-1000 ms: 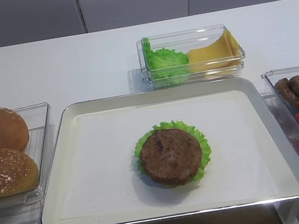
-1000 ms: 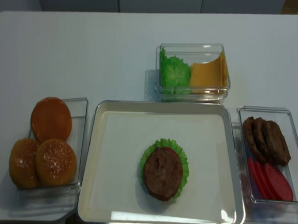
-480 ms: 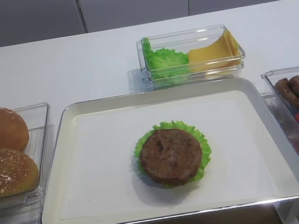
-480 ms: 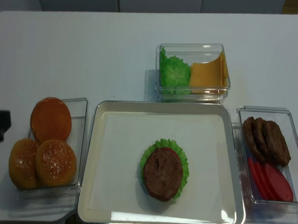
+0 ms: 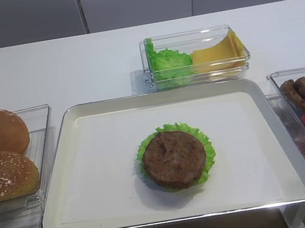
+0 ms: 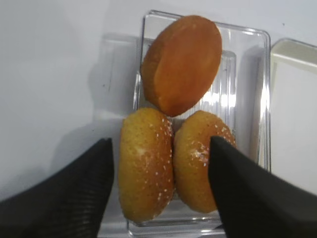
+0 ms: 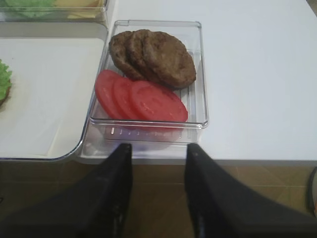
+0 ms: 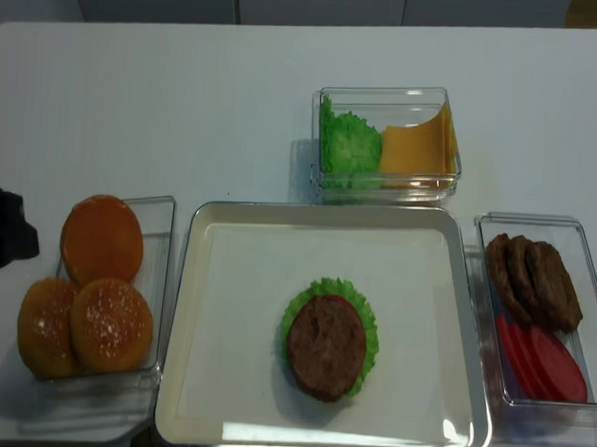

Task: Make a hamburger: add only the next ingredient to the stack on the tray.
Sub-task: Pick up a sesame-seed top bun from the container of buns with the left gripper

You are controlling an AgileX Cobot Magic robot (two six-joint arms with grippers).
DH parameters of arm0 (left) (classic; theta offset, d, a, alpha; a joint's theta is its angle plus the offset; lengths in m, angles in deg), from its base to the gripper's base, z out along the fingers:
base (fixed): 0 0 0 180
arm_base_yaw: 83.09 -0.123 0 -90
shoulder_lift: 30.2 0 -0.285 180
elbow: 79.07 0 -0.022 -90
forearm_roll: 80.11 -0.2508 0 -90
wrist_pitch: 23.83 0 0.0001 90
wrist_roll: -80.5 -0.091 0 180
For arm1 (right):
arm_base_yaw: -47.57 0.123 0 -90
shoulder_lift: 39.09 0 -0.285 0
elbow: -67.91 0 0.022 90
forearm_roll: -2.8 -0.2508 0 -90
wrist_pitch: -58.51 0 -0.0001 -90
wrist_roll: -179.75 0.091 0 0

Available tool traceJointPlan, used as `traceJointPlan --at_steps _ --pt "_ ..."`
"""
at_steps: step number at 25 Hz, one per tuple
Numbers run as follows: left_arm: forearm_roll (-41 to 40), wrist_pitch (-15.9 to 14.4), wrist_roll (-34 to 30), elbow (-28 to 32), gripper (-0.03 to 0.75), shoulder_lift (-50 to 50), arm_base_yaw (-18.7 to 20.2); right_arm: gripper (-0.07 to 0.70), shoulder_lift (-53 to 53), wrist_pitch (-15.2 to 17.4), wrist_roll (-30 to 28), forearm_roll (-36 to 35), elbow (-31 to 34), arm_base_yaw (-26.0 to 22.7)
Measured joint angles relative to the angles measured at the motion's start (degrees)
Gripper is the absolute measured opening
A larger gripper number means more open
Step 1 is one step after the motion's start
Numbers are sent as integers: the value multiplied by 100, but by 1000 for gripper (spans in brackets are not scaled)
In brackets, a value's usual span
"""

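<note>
White tabletop fills the scene, with the tray (image 5: 62, 162) at its middle. On the tray sits the stack (image 5: 175, 157), patty on lettuce, with nothing on top. The sesame bun top (image 6: 203, 159) it needs lies in the clear bin (image 6: 257, 99) left of the tray, touching a second seeded bun (image 6: 146, 171) and a smooth bun (image 6: 182, 63). The left gripper (image 6: 161, 186) hangs over that bin, jaws wide and empty, so the reach for the bun looks to be the step in hand. Lowering onto the shinier bun beside the tray calls for care: its neighbours crowd it. The right gripper (image 7: 157, 168), drawn narrow and empty, waits by the bin of patties (image 7: 153, 57) and tomato slices (image 7: 141, 99).
</note>
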Motion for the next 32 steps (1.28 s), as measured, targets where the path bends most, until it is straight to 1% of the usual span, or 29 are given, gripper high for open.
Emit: traceJointPlan --at_steps 2,6,12,16,19,23,27,32 --pt "139 -184 -493 0 443 -132 -150 272 0 0 -3 0 0 0" --pt "51 -445 -735 -9 442 -495 -336 272 0 0 -14 0 0 0" --pt "-9 -545 -972 -9 443 -886 -538 272 0 0 -17 0 0 0" --pt "166 -548 -1075 -22 442 -1059 -558 272 0 0 -17 0 0 0" --pt "399 -616 -1204 -31 439 -1200 -558 272 0 0 -17 0 0 0" --pt "463 -672 -1271 -43 436 -1358 -558 272 0 0 -17 0 0 0" --pt "476 -777 -1271 -43 416 -1440 -558 272 0 0 -17 0 0 0" --pt "534 -874 -1271 -43 372 -1618 -558 272 0 0 -17 0 0 0"
